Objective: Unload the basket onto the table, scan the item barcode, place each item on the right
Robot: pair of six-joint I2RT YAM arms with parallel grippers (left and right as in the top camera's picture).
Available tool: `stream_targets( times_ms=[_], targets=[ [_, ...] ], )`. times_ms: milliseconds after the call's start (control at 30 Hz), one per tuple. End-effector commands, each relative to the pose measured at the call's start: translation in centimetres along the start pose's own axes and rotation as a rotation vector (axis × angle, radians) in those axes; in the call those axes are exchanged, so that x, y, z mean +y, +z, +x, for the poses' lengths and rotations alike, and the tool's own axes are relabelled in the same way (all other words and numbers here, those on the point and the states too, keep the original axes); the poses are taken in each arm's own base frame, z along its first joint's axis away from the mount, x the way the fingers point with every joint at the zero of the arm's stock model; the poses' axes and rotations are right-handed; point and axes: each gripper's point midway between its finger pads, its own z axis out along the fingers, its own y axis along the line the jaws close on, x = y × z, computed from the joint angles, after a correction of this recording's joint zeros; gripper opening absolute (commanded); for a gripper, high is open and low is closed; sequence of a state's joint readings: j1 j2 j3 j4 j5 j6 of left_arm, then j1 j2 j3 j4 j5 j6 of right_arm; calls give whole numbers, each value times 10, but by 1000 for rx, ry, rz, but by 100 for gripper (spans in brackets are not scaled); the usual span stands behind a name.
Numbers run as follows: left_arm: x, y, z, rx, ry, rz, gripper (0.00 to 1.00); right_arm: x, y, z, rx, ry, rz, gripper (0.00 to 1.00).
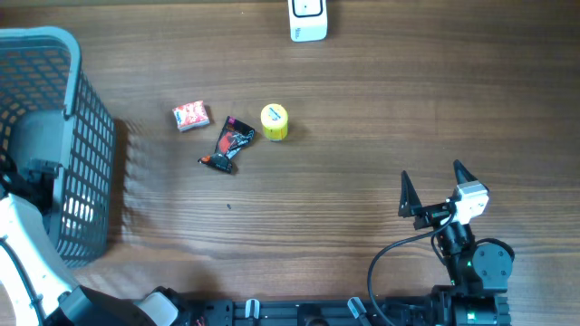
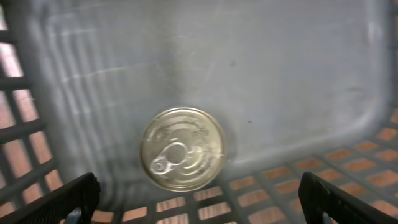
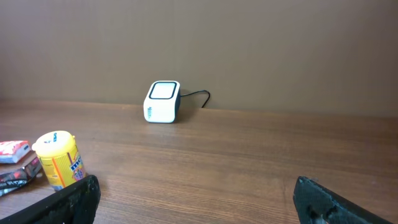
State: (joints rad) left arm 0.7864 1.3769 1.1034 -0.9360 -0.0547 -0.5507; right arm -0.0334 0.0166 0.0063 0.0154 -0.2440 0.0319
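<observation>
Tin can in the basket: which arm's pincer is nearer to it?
Left. The left pincer hangs open directly above the can, inside the basket. The right pincer, also open, is far off on the opposite side of the table.

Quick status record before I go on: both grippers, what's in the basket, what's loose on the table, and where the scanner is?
left gripper: open, empty, inside basket
can: on basket floor, pull-tab lid up, not gripped
right gripper: open, empty, near right of table
loose items: red packet, black wrapper, yellow tub
scanner: white, far edge, cabled
barcode: none visible
</observation>
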Motion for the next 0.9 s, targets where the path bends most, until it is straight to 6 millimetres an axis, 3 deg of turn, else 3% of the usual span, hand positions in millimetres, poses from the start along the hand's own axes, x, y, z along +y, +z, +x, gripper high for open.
stream_targets(
  times_ms=[0, 367, 700, 867],
  targets=[
    [6, 2, -3, -12, -31, -49, 100, 3, 0, -1, -6, -6, -17, 100],
    [13, 63, 13, 138, -19, -160, 100, 3, 0, -1, -6, -6, -17, 100],
    [13, 82, 15, 159, -17, -175, 100, 3, 0, -1, -6, -6, -17, 100],
    [13, 96, 25, 182, -13, -169, 100, 3, 0, -1, -6, -6, -17, 100]
  ],
)
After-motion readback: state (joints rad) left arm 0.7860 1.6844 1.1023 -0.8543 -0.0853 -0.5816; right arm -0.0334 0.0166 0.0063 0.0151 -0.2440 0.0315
